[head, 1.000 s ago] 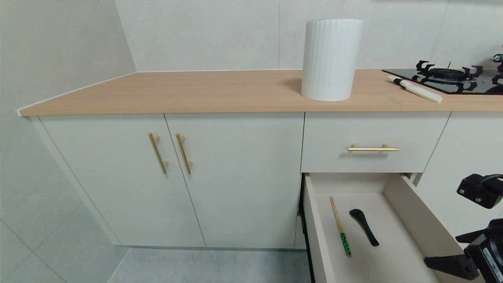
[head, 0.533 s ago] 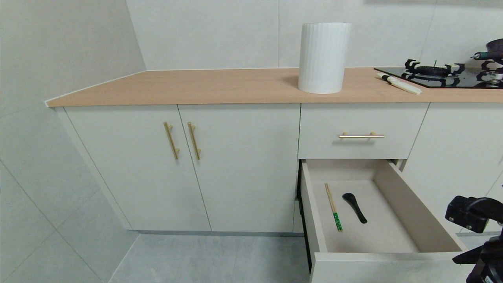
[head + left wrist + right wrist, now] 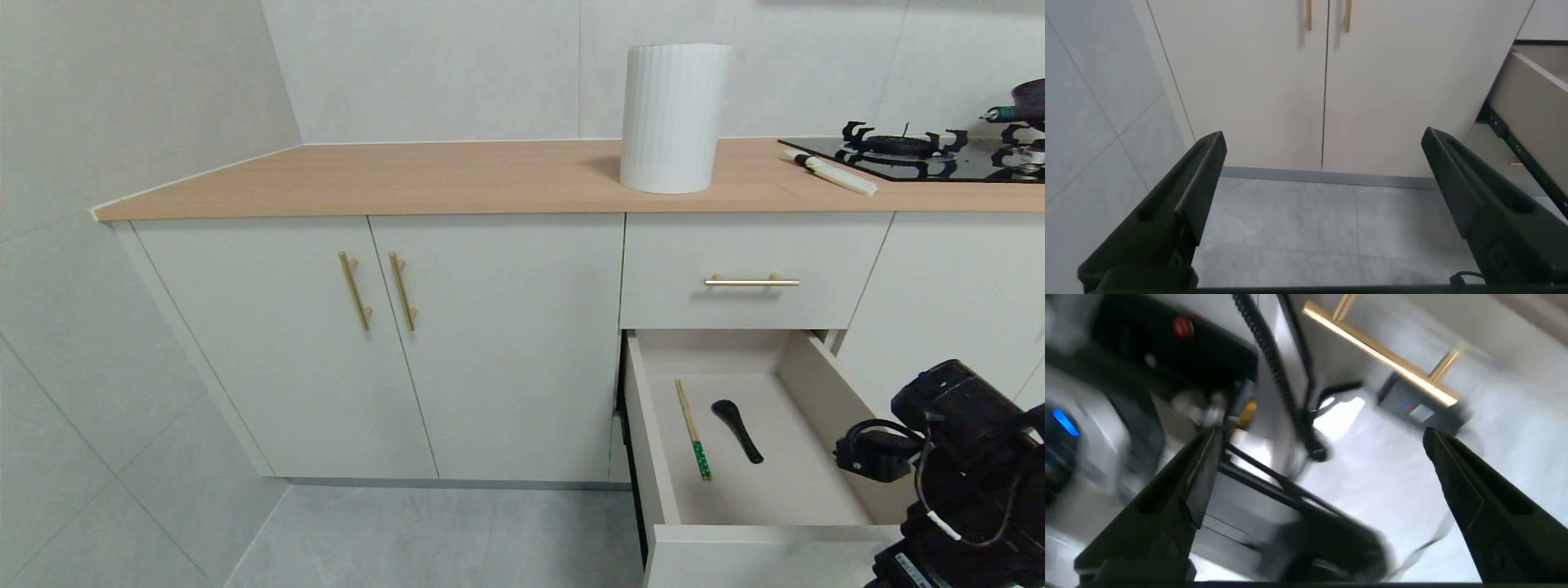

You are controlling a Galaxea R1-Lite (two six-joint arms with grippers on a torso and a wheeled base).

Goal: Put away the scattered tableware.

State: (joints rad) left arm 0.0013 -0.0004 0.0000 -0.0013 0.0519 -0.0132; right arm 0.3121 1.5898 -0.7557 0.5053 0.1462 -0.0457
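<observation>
The lower drawer [image 3: 653, 457] stands pulled out at the right of the cabinet. Inside it lie a pair of wooden chopsticks with green ends [image 3: 692, 441] and a black spoon [image 3: 737, 430], side by side and apart. A pale, long utensil with a dark band [image 3: 833, 174] lies on the wooden counter by the hob. My right arm [image 3: 939, 433] hangs at the drawer's right side, near its front corner. The right gripper [image 3: 1323, 439] is open and holds nothing; a gold bar handle [image 3: 1380, 351] shows beyond it. My left gripper [image 3: 1323, 143] is open and empty, low above the floor, facing the double doors.
A tall white ribbed container [image 3: 673, 118] stands on the counter [image 3: 408, 180] above the drawers. A black gas hob [image 3: 914, 151] sits at the far right. The upper drawer with its gold handle [image 3: 751, 282] is closed. Grey floor [image 3: 408, 539] is free before the double doors [image 3: 375, 290].
The head camera pulled back early on, widening the view. Since then my right arm has come down beside the drawer. Chopsticks and spoon have not moved.
</observation>
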